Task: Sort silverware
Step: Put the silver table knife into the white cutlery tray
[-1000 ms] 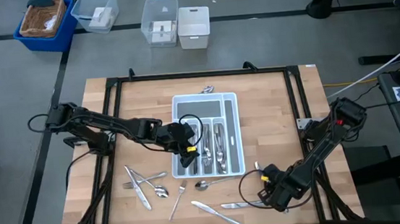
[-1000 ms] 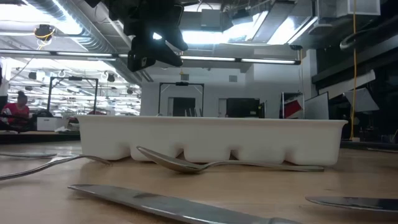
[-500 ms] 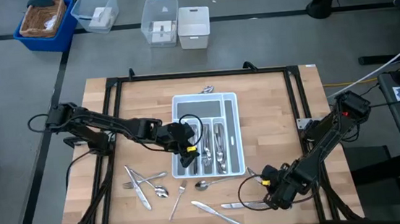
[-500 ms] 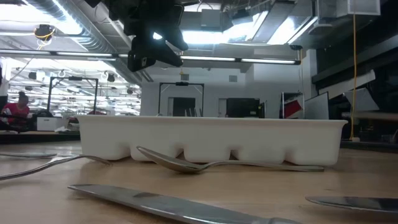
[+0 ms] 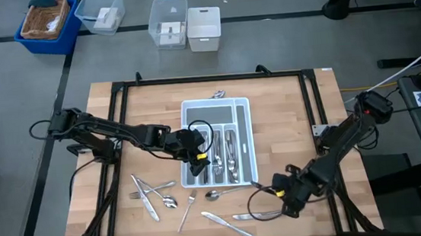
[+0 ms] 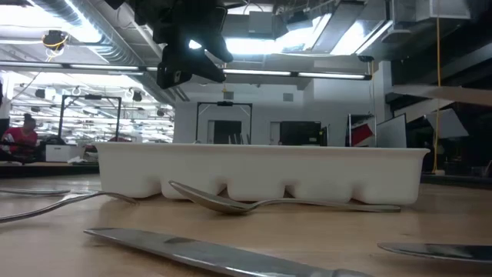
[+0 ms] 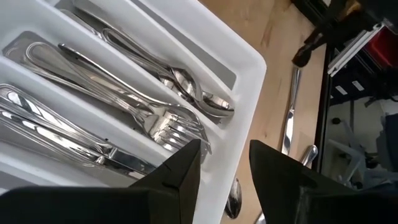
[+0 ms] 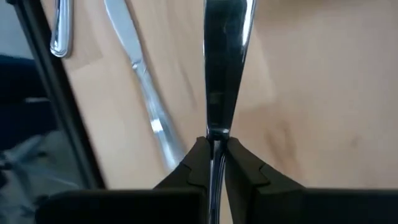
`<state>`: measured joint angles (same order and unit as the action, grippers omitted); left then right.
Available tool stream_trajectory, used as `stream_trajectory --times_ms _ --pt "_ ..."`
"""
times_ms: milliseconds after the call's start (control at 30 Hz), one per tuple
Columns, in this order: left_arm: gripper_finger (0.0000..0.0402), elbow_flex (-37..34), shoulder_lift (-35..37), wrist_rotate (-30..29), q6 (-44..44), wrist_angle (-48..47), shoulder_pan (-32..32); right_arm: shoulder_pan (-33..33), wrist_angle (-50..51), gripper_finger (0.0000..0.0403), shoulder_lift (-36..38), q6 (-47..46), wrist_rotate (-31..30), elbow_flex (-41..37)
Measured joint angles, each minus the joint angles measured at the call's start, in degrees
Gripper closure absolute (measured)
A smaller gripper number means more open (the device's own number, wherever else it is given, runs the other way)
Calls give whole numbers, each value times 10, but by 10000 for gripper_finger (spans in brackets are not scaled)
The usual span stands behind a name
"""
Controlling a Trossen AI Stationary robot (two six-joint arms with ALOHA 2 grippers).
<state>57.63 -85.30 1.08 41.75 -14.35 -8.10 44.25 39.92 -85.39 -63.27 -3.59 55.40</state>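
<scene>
Near table's front edge, right fingers (image 8: 214, 163) clamp knife (image 8: 222, 68)

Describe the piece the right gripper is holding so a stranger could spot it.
Start at the white tray, then go to the table's near right corner. The right gripper pinches a slim silver utensil there. Unlike the knife lying loose beside it, it sits clamped between dark fingers.

A divided tray (image 5: 216, 106) sits at the middle of the table (image 5: 286, 111), with forks, spoons and knives (image 5: 231, 156) lying in its slots. The left gripper (image 5: 199, 162) hangs over the tray's near left corner. Loose silverware (image 5: 156, 197) lies scattered on the table in front of the tray. The right gripper (image 5: 277, 195) is near the front right.
</scene>
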Motion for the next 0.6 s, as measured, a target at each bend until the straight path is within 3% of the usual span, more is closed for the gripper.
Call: stream_trajectory --times_ms 333,600 --pt "274 0 0 0 31 0 -6 -132 -20 375 0 359 -1 5" --pt "274 0 0 0 53 -1 -18 -223 -28 375 0 679 -29 93"
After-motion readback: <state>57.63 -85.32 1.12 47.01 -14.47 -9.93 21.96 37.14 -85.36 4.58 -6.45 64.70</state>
